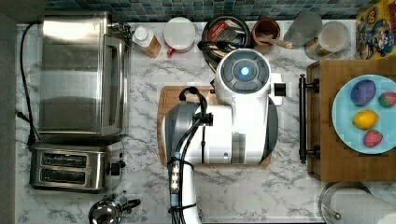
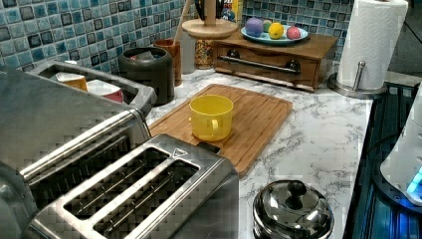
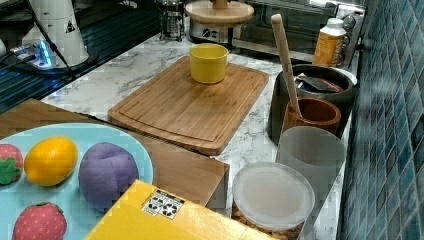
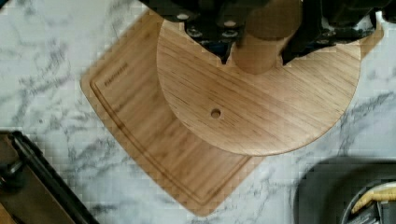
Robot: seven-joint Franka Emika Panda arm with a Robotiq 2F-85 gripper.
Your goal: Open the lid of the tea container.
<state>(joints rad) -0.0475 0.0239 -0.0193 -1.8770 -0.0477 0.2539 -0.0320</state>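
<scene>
The gripper (image 4: 259, 39) pinched the stubby cylindrical knob of a round flat wooden lid (image 4: 261, 100), dark fingers (image 4: 303, 32) pressed on either side of the knob, lid lifted off and hanging in the air above the rectangular bamboo cutting board (image 4: 154, 140) and the white marble desk (image 4: 46, 56); in the left view the lid (image 2: 209, 27) floated high near the blue mosaic tile wall (image 2: 74, 25); in the right view it (image 3: 219, 11) hung above the yellow plastic mug (image 3: 208, 62), which stood on the board (image 3: 190, 105); the round black tea container (image 1: 227, 33) sat open at the desk's back edge against the tiles, red and dark packets visible inside, partly covered by the white robot arm (image 1: 233, 107) in the top view; on the top view's left of it stood a red mug with a white round top (image 1: 180, 33), on the top view's right a small brown wooden cup with a wooden stick (image 1: 267, 31), just beside the container; in the right view the container (image 3: 320, 87) stood behind that cup (image 3: 311, 114), uncovered; in the left view the container (image 2: 147, 69) sat beyond a silver toaster oven (image 2: 59, 109); a light blue plate of toy fruit (image 1: 362, 114) rested on a wooden drawer box (image 1: 345, 163), well apart.
</scene>
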